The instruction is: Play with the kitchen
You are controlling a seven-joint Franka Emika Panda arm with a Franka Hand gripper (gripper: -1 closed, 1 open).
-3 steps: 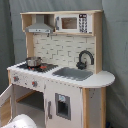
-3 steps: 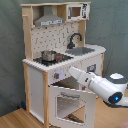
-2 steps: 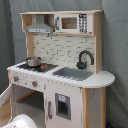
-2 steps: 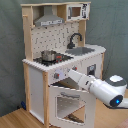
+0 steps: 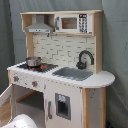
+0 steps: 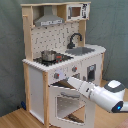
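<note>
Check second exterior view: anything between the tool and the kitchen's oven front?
Nothing visible. In the second exterior view the arm reaches straight to the kitchen, its tip at the top edge of the oven door, just below the knobs. The tip is too unclear to tell contact.

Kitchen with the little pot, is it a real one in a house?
Probably not: it looks like a toy kitchen set against grey curtains on a wooden floor, with a robot arm reaching toward it, likely a test room.
</note>
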